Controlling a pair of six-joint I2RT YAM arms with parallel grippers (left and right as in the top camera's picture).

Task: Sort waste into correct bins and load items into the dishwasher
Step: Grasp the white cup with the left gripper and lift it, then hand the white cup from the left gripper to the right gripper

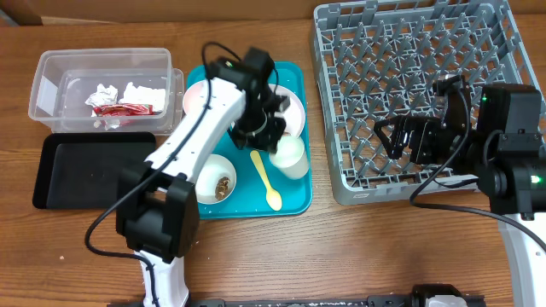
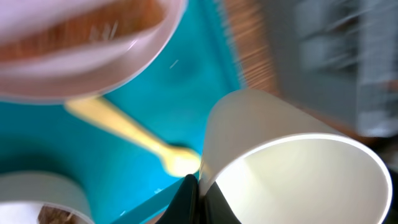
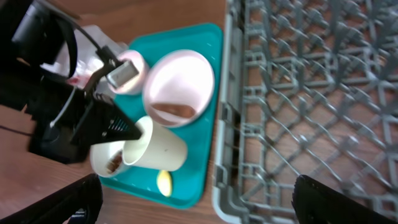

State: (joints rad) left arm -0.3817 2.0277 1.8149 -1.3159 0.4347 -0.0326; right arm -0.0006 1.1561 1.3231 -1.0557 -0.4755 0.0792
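My left gripper [image 1: 271, 141] [image 2: 200, 194] is shut on the rim of the small white cup [image 1: 290, 157] [image 2: 292, 162] [image 3: 158, 147], one finger inside and one outside. The cup is tipped on its side over the right part of the teal tray [image 1: 247, 205]. The yellow spoon [image 1: 266, 181] [image 2: 127, 132] lies on the tray beside the cup. A white bowl holding a brown food lump [image 1: 217, 179] [image 2: 43, 208] sits at the tray's front. A pale dish with a long brown piece of food sits at the back. My right gripper [image 1: 409, 136] [image 3: 199, 199] is open and empty over the grey dish rack [image 1: 418, 77] [image 3: 311, 93].
A clear tub [image 1: 51, 85] at the back left holds crumpled white paper [image 1: 136, 91] and a red-and-white wrapper [image 1: 119, 109]. A shallow black tray [image 1: 90, 169] lies in front of it. A small white bowl [image 1: 194, 95] [image 3: 130, 73] sits at the teal tray's back left.
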